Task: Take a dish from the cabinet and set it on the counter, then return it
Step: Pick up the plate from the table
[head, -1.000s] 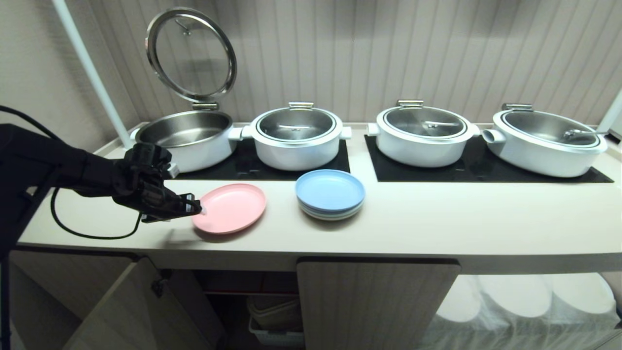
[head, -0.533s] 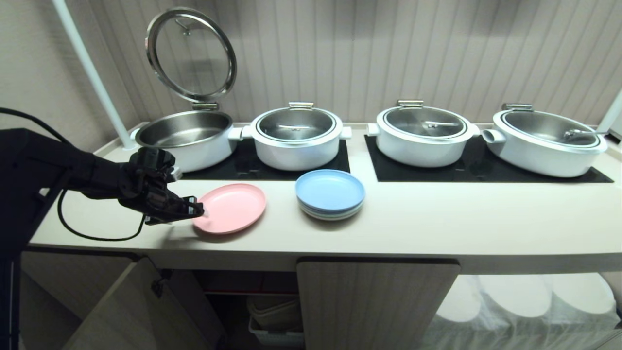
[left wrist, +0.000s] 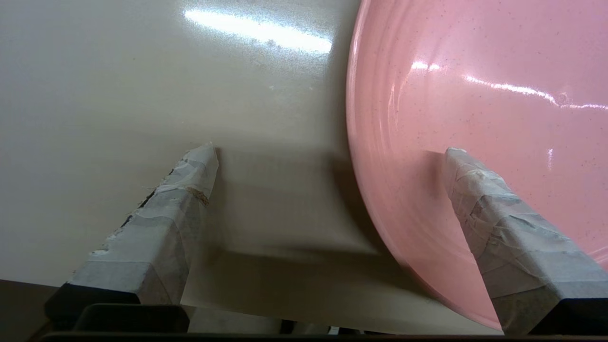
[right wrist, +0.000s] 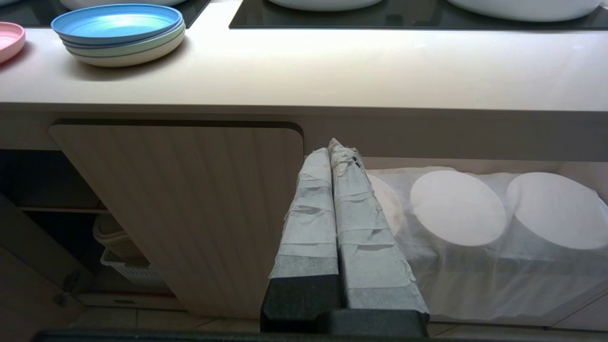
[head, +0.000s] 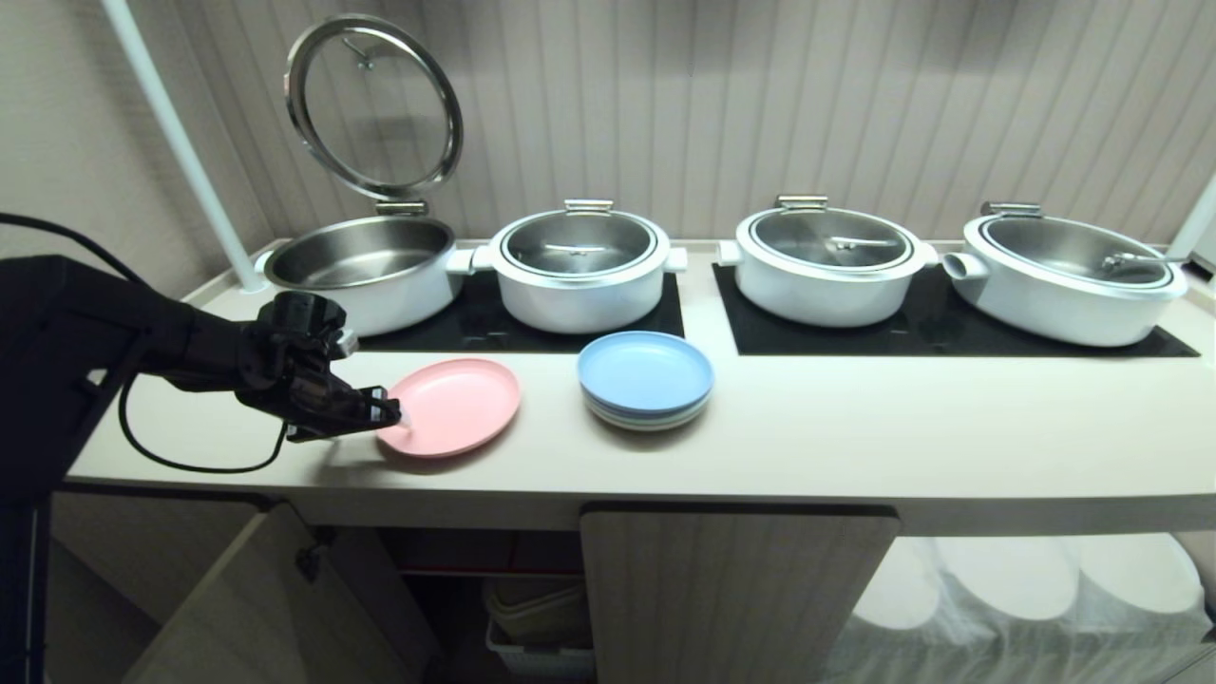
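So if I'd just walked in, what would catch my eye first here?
Probably the round pink plastic plate lying flat on the cream countertop, with the robot's black left claw open at its rim. Behind it, four white pots line the black cooktop panels, the leftmost with its glass lid standing up. Beside the pink plate sits a blue-topped plate stack.

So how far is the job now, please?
Done: the pink dish lies flat on the counter. In hand: the left gripper, jaws open, straddles the dish's rim without gripping. Left: returning it to the cabinet, whose left door is open.
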Controlling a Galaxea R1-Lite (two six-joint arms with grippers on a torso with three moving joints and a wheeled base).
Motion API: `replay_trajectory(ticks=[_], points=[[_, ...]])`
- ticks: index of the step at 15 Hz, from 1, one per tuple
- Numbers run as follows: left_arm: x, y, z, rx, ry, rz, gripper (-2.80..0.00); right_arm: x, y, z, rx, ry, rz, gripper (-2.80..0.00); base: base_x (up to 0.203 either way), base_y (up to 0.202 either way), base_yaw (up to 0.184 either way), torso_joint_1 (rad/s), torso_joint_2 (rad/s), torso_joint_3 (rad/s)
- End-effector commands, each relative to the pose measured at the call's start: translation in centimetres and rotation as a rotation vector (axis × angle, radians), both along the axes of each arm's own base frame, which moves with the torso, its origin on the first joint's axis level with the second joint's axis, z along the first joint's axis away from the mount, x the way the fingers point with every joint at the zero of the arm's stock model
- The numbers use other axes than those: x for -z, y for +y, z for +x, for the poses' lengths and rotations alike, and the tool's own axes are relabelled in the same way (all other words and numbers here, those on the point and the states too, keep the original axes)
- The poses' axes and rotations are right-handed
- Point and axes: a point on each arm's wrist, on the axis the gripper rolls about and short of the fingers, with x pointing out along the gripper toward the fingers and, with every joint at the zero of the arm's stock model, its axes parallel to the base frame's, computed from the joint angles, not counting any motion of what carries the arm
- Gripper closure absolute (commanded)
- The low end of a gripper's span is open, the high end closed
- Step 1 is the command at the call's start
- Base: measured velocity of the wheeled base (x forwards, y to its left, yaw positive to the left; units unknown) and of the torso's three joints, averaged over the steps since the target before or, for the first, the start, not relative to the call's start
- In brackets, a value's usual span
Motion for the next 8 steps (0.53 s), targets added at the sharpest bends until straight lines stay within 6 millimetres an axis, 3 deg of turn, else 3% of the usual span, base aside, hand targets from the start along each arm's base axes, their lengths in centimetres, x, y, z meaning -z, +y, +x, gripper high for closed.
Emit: replay_trajectory(ticks=[1, 8], points=[[-0.04, -0.01, -0.01, -0.001, 0.0, -0.002, -2.8, 0.0, 0.0, 0.0, 0.0, 0.0, -0.001, 0.0, 0.0, 0.0, 0.0, 0.0, 0.0, 0.0], [-0.27, 0.03, 0.18, 0.001, -0.014, -0.005, -2.8, 0.0, 0.0, 0.0, 0.0, 0.0, 0.0, 0.0, 0.0, 0.0, 0.0, 0.0, 0.0, 0.0]])
